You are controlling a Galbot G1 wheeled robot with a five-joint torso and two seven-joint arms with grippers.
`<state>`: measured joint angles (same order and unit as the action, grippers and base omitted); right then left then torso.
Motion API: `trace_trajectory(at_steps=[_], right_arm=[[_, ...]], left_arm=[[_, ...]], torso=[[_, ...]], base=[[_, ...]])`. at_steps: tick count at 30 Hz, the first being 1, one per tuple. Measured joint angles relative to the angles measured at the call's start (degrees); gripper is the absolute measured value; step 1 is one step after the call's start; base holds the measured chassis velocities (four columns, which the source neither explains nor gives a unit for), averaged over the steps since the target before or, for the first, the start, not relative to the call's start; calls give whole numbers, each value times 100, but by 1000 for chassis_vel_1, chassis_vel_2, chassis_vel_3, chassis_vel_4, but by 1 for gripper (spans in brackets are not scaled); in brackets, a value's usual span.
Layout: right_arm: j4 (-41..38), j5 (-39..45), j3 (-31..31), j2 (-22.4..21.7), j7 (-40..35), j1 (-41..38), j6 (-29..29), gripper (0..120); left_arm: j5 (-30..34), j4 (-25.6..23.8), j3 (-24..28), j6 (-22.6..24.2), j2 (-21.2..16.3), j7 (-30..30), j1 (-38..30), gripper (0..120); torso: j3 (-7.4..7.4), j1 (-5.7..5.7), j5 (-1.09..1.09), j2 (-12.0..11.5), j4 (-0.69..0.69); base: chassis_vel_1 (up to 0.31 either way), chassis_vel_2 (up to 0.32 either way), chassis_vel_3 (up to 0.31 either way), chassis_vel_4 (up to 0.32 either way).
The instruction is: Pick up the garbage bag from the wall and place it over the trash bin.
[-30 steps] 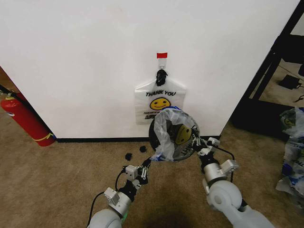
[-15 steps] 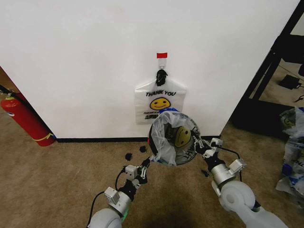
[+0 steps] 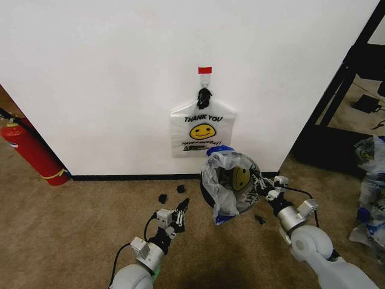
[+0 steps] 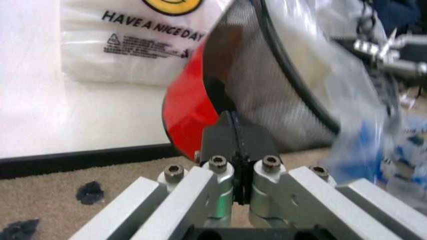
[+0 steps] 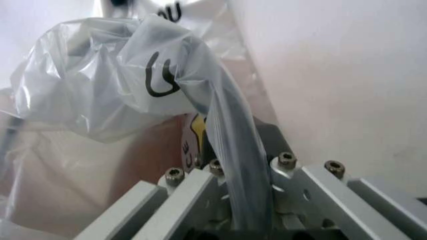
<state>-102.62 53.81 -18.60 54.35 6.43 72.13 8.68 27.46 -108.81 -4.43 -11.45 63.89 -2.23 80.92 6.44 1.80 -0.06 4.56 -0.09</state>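
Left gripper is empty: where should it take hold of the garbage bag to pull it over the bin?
Likely the drooping blue-patched handle of the garbage bag, coming from the robot's left: it hangs free of the trash bin rim, opposite the edge the right gripper pinches.

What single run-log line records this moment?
right gripper: shut on garbage bag | bag: over tilted trash bin | left gripper: shut, on nothing, beside bin

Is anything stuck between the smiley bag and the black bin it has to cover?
Nothing visible. The garbage bag already drapes the tilted trash bin, and the right end effector pinches its edge.
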Motion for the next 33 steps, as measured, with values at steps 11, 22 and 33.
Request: trace_trajectory(at_steps=[11, 22, 33], right_arm=[[113, -327, 285, 275, -292, -138, 450, 1], [118, -562, 412, 350, -290, -177, 543, 1], [75, -580, 431, 378, -296, -162, 552, 1]], left_arm=[[-951, -195, 288, -133, 104, -128, 144, 36], [-1005, -208, 437, -135, 216, -158, 129, 74], [-1031, -64, 492, -131, 286, -114, 48, 69]], torso=[[0, 0, 1, 0, 0], [0, 0, 1, 0, 0], [0, 0, 3, 0, 1]], base=[[0, 0, 0, 0], [0, 0, 0, 0], [0, 0, 0, 0]])
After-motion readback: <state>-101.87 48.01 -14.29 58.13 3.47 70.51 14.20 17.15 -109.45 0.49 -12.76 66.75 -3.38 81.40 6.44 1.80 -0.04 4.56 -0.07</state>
